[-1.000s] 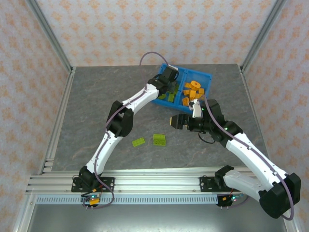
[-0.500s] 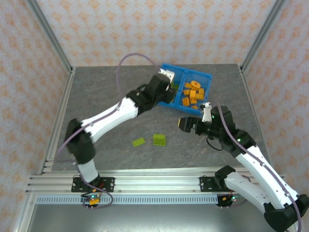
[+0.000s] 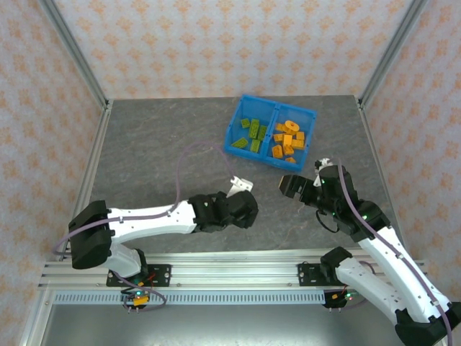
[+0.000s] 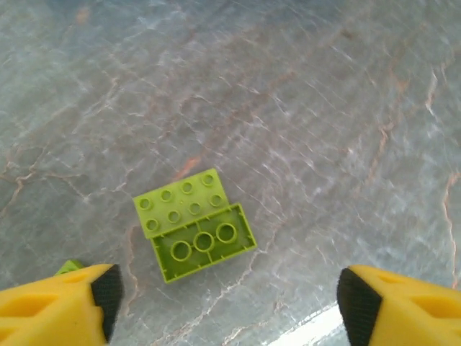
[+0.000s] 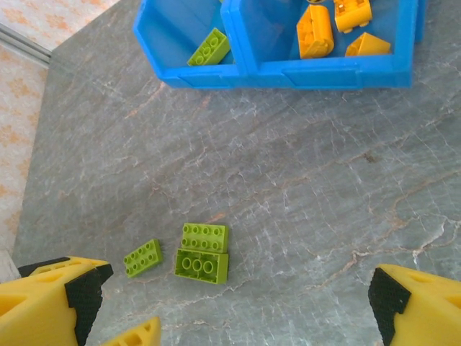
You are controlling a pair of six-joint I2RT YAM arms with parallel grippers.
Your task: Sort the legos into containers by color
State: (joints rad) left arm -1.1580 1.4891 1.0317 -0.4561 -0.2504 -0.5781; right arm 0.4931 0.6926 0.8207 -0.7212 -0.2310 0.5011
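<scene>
Top view: blue bin [image 3: 272, 146] sits far centre-right on the grey table [image 3: 158, 144], at a slight angle. Its left compartment holds the green bricks [image 3: 251, 132] and its right compartment holds the orange bricks [image 3: 288, 137], with no colours mixed. Left arm [image 3: 151, 220] lies low across the near table, with its wrist just left of centre. Right gripper [image 3: 287, 185] hangs over the table near the bin's near-right corner, apart from it. Can't tell here how its jaws stand.

Left wrist view: left gripper [image 4: 227, 306] is spread wide, with a yellow fingertip [image 4: 57, 306] at each bottom corner and nothing between them. Green block [image 4: 194, 225] lies on the table just ahead of the fingers, not touched. It looks like two pieces side by side, one studs up and one showing three round hollows. Can't tell if they are joined. A green sliver [image 4: 68, 267] peeks out by the left-hand fingertip.

Right wrist view: right gripper [image 5: 234, 306] is also spread wide and holds nothing, well above the table. The green block sits in the lower middle, with a small green brick [image 5: 142, 257] just beside it, apart. The bin is at the top, with one green brick [image 5: 209, 47] in its left compartment and orange bricks in its right.
</scene>
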